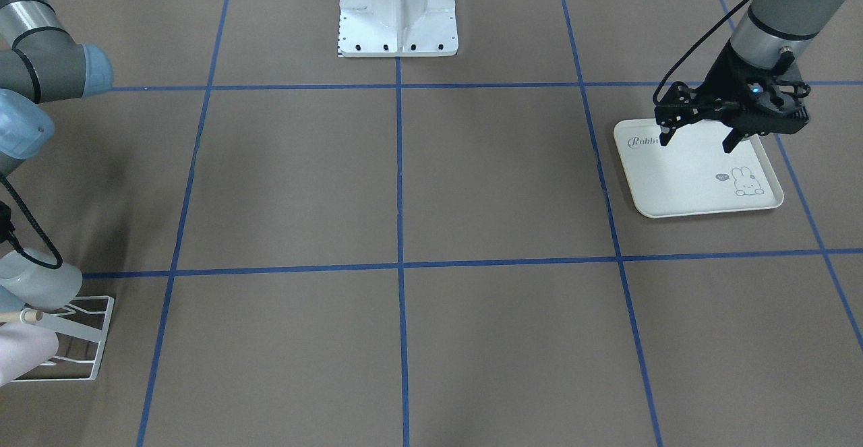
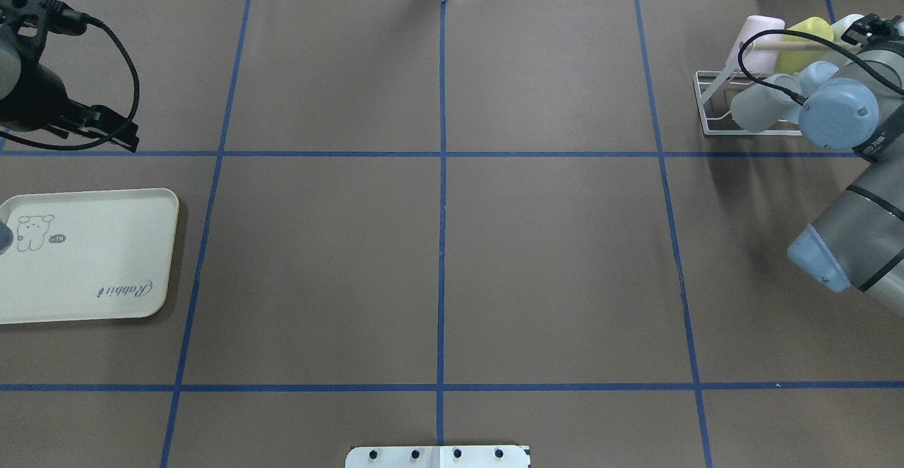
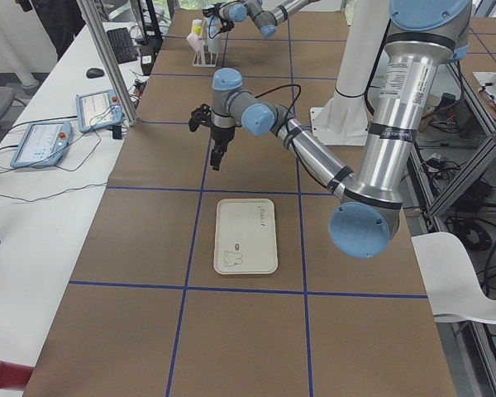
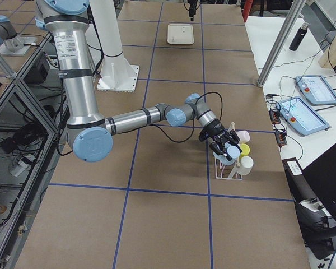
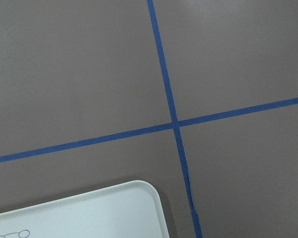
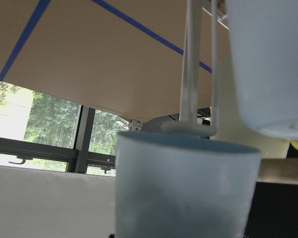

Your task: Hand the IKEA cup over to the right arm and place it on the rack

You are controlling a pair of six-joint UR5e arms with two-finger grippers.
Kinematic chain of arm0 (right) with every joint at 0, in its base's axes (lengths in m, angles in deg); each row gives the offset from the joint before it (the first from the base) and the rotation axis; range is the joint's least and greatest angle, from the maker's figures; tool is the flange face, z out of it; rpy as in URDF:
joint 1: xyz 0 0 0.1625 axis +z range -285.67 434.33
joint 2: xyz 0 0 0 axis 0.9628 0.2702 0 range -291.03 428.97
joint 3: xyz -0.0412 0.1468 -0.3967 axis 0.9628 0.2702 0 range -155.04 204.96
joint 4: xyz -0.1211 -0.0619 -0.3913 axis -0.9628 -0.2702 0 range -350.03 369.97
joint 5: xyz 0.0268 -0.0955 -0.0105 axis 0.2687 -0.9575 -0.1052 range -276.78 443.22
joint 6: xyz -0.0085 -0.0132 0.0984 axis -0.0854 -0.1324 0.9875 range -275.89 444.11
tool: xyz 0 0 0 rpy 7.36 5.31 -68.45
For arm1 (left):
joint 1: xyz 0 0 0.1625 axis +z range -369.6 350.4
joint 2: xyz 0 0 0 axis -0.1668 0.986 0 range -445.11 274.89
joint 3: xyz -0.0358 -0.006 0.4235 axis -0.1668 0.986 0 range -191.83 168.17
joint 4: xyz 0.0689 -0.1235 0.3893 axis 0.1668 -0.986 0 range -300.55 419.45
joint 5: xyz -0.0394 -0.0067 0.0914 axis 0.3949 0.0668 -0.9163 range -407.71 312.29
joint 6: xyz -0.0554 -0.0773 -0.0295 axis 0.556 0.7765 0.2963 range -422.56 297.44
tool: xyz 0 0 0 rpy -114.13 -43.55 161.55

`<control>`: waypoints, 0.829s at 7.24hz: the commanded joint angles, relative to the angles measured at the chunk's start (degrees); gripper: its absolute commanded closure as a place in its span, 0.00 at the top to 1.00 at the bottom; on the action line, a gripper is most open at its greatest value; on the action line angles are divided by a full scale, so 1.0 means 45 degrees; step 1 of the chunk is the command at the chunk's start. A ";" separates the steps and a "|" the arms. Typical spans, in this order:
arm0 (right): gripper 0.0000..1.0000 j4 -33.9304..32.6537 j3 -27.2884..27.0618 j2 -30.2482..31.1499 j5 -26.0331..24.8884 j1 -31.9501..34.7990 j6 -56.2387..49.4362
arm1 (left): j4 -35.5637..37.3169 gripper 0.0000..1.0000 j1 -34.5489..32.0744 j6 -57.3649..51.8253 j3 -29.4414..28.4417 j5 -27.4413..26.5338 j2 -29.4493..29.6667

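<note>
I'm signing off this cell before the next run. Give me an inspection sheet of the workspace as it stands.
Surface: brown table cover with a blue tape grid, lying flat.
Job's things: small white wire-frame rack at the far right holds a pink plastic cup and a yellow plastic cup; a pale blue plastic cup is at its front, by the right gripper.
Clutter: cream rabbit-print tray on the left.
Grippers: left gripper open, holding nothing, above the tray; right gripper at the rack, grip cannot be told.
Cables: black cable loops off the left wrist.
Surroundings: operator tablets on a side bench.
</note>
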 commanded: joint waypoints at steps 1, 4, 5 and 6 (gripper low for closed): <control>0.49 0.0004 0.0233 0.0001 -0.0485 -0.0228 0.0047 | -0.0020 1.00 0.0019 0.0000 -0.0006 0.0014 -0.0036; 0.51 0.0004 0.0254 0.0001 -0.0526 -0.0346 0.0106 | -0.0020 1.00 0.0000 0.0000 0.0033 0.0034 -0.0036; 0.59 0.0024 0.0234 -0.0019 -0.0507 -0.0346 0.0164 | -0.0020 1.00 0.0000 0.0020 0.0033 0.0034 -0.0036; 0.69 0.0024 0.0215 -0.0038 -0.0487 -0.0365 0.0164 | -0.0020 1.00 0.0000 0.0020 0.0052 0.0034 -0.0036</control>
